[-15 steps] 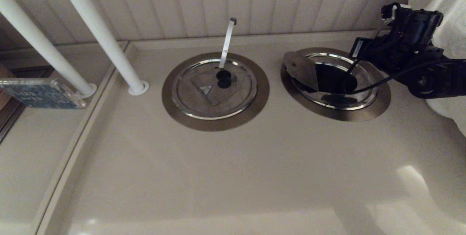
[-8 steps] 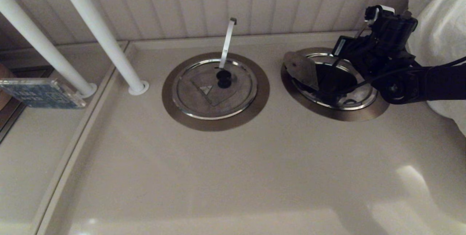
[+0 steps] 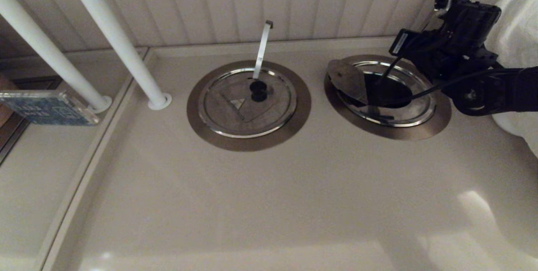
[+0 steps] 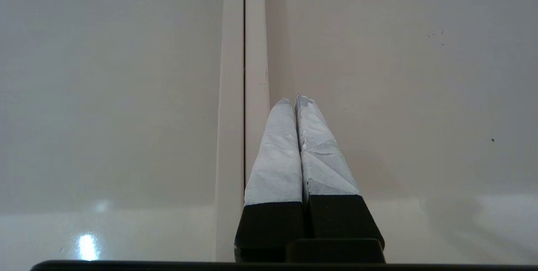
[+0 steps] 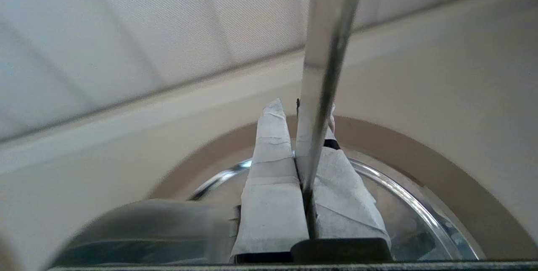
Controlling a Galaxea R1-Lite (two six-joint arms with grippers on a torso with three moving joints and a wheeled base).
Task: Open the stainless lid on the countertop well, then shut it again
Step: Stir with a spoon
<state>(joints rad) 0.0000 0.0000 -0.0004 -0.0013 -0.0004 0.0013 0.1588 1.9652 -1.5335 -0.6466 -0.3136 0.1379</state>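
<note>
The stainless lid (image 3: pixel 405 107) lies in the right-hand countertop well (image 3: pixel 439 122). Its wedge-shaped flap (image 3: pixel 346 78) is tilted up, and a dark opening shows behind it. My right gripper (image 3: pixel 404 46) hovers over the well's back right, shut on the lid's slanted metal strip (image 5: pixel 325 52). In the right wrist view that strip runs up between the taped fingers (image 5: pixel 273 166) of the right gripper (image 5: pixel 300 109), with the lid's bright rim (image 5: pixel 403 191) below. My left gripper (image 4: pixel 294 99) is shut on nothing above a countertop seam and is out of the head view.
The twin lid (image 3: pixel 235 109), closed, sits in its own ring with a black knob (image 3: pixel 258 89) and a nearly vertical strip (image 3: pixel 263 48). Two white poles (image 3: pixel 115 42) rise at the back left. A clear blue-printed card (image 3: pixel 46 108) sits far left, and white cloth (image 3: pixel 515 23) far right.
The right gripper swung left over the well, then rose and moved back right, holding the strip throughout. The flap stays raised. The twin lid has not moved.
</note>
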